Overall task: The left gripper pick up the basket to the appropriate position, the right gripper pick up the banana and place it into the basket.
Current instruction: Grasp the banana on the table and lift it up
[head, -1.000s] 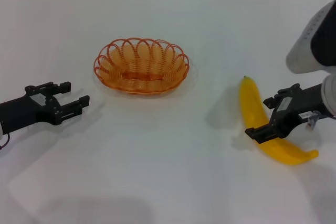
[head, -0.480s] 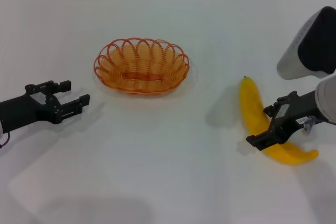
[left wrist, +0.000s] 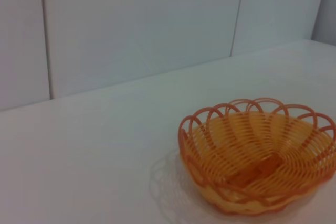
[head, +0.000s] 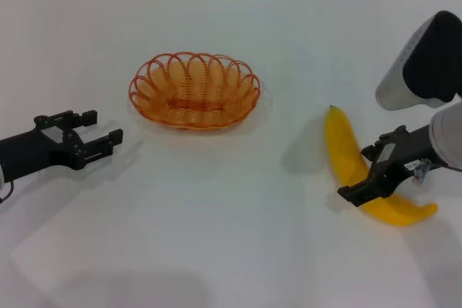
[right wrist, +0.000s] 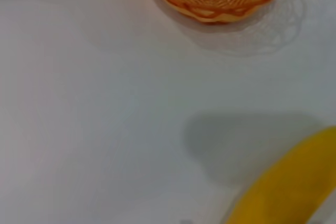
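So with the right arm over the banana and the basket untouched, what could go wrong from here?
1. The right tool is open above the long curved yellow plastic-looking banana toward its lower end, so once lifted the far tip could swing or slip.
2. The shallow oval orange wire basket sits apart from the open left tool; its thin looped rim may be hard to grip.
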### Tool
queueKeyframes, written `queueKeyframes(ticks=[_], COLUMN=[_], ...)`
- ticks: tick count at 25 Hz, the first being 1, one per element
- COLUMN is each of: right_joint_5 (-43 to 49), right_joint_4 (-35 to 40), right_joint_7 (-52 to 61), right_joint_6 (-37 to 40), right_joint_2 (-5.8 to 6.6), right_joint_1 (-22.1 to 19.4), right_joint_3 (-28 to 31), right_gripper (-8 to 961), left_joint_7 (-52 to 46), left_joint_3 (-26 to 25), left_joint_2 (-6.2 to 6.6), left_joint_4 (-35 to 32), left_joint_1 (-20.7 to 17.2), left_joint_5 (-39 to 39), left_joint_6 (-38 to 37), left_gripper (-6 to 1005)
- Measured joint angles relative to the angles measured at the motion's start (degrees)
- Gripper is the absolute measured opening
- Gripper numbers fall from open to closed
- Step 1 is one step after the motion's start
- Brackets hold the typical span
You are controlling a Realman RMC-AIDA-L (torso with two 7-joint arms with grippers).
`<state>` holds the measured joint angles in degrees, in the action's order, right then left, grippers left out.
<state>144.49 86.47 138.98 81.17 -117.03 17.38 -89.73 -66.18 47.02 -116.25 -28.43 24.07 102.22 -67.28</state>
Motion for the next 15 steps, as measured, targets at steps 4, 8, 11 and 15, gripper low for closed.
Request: queueKeyframes(ticks=[4,8,11,15], right_joint_5=[0.3,0.4,0.4,0.3], right_joint_4=[-0.6,-1.5,-2.3,-3.6], right_joint_7=[0.1,0.1,0.1,0.1], right_joint_6=[-0.3,-0.3,-0.5,-0.7], right_joint_2=[-0.01,0.05,0.08,0.06], right_joint_1=[0.5,1.1,1.4,2.1], right_joint_3=[0.0,-0.1,-0.1,-0.1], right_gripper=[883,883,882,882], left_joint_7=[0.0,0.0,0.0,0.0], left_joint_3=[0.0,0.0,0.0,0.0], left_joint_2=[-0.02,-0.03,-0.03,-0.03], left_joint_4=[0.0,0.2,0.2,0.2], left_joint_1=[0.1,0.3,0.4,0.4], left_joint_5=[0.0,0.0,0.0,0.0], left_joint_6=[0.0,0.0,0.0,0.1], left_gripper=[666,666,666,665])
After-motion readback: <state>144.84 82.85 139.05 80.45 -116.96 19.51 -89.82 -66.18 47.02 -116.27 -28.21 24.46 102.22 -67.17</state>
